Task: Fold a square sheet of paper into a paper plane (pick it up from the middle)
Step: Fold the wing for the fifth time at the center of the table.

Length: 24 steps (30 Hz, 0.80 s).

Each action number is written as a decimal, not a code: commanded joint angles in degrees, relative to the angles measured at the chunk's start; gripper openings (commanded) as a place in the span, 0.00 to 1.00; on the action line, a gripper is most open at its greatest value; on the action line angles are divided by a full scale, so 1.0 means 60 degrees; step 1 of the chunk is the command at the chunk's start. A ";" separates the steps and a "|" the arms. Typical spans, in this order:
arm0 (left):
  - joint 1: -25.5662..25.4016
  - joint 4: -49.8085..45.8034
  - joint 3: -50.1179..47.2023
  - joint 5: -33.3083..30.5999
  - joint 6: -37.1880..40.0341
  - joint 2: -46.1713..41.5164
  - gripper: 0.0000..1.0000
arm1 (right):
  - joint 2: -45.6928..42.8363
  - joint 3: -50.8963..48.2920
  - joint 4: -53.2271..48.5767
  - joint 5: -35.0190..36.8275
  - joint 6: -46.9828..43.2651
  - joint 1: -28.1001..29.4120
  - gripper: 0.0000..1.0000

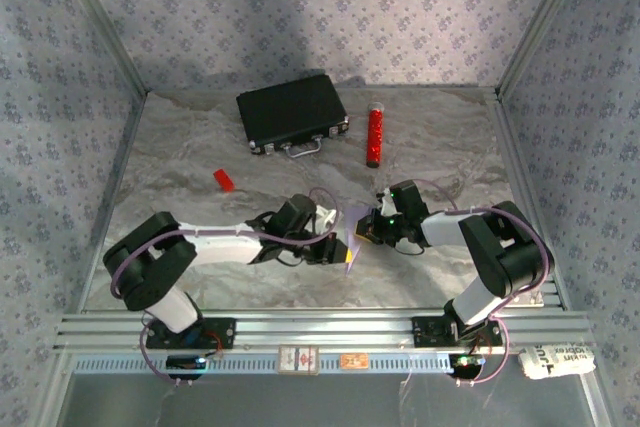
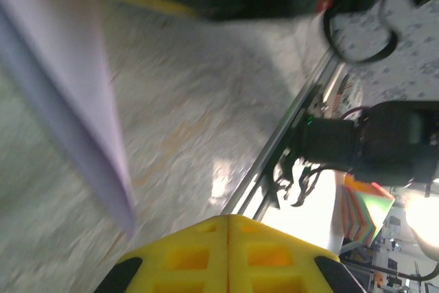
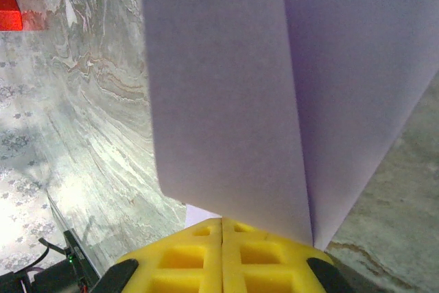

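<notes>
Lilac paper sheet (image 1: 351, 246): creased into two flaps, it is hanging above the marbled tabletop (image 1: 200, 152), well in front of the black case (image 1: 292, 112) and slightly to its right, between the two gripper tips.
Paper's shape: in the right wrist view, two flat flaps are fanning upward from a single sharp fold. In the left wrist view the sheet is narrowing to a point close to that gripper's fingers.
Right gripper (image 3: 222, 228): its yellow fingers are pressing tightly together and pinching the lower edge of the sheet, well in front of the black case.
Left gripper (image 2: 228, 223): its yellow fingers are clenching flush against each other with nothing visible between them. It is facing the sheet from the left, in front of the black case, and whether it is touching the paper cannot be told.
Arms: both are reaching inward from the near rail (image 1: 320, 327), and their wrists are meeting in front of the black case.
Red block (image 1: 224, 180): it is lying alone on the tabletop, in front of the black case and to its left.
Red cylinder (image 1: 375, 135): it is lying just to the right of the black case, apart from it, with its length running front to back.
Black case: it is lying closed and flat at the far side of the table, with its handle facing the arms.
</notes>
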 commanded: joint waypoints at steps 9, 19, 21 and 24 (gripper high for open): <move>-0.0060 0.0806 0.1237 -0.0149 -0.0459 0.1921 0.06 | 0.0357 -0.0324 -0.1176 0.1307 -0.0053 0.0102 0.07; -0.0075 0.0142 0.1738 -0.0340 0.0029 0.2584 0.06 | 0.0358 -0.0323 -0.1233 0.1301 -0.0079 0.0120 0.07; -0.0099 -0.0060 0.1716 -0.0338 0.0173 0.2692 0.06 | 0.0377 -0.0314 -0.1234 0.1315 -0.0068 0.0111 0.07; -0.0140 -0.0288 0.1566 -0.0441 0.0313 0.2799 0.06 | 0.0414 -0.0323 -0.1220 0.1338 -0.0087 0.0119 0.07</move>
